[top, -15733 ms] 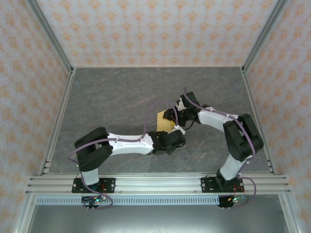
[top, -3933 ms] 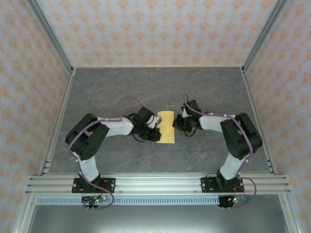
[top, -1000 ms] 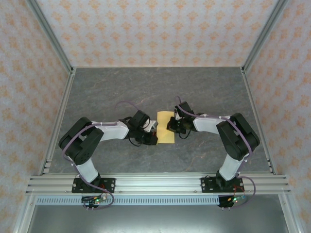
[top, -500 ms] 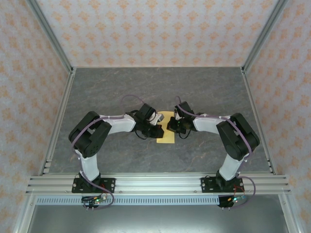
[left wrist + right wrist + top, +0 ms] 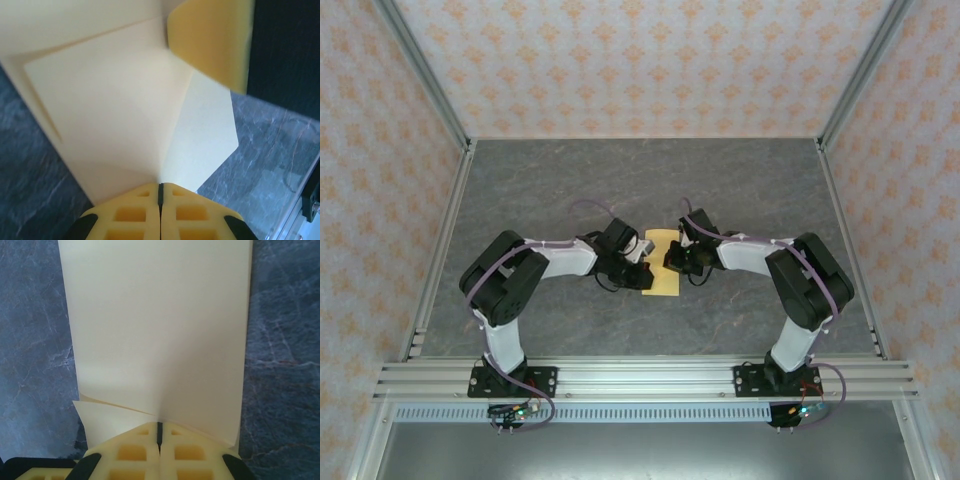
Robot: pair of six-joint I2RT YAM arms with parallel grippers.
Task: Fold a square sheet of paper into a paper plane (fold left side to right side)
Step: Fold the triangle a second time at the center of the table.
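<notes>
on the square sheet of paper point(image 5: 662, 272), left gripper point(image 5: 160, 192) pinches its left edge, right gripper point(image 5: 159, 430) presses shut; tugging could skew creases

The square sheet of paper point(image 5: 661, 284) lies at the centre of the tabletop point(image 5: 570, 180), between the two tools. The left tool point(image 5: 638, 266) touches its left edge, and the right tool point(image 5: 671, 262) touches its middle.
</notes>
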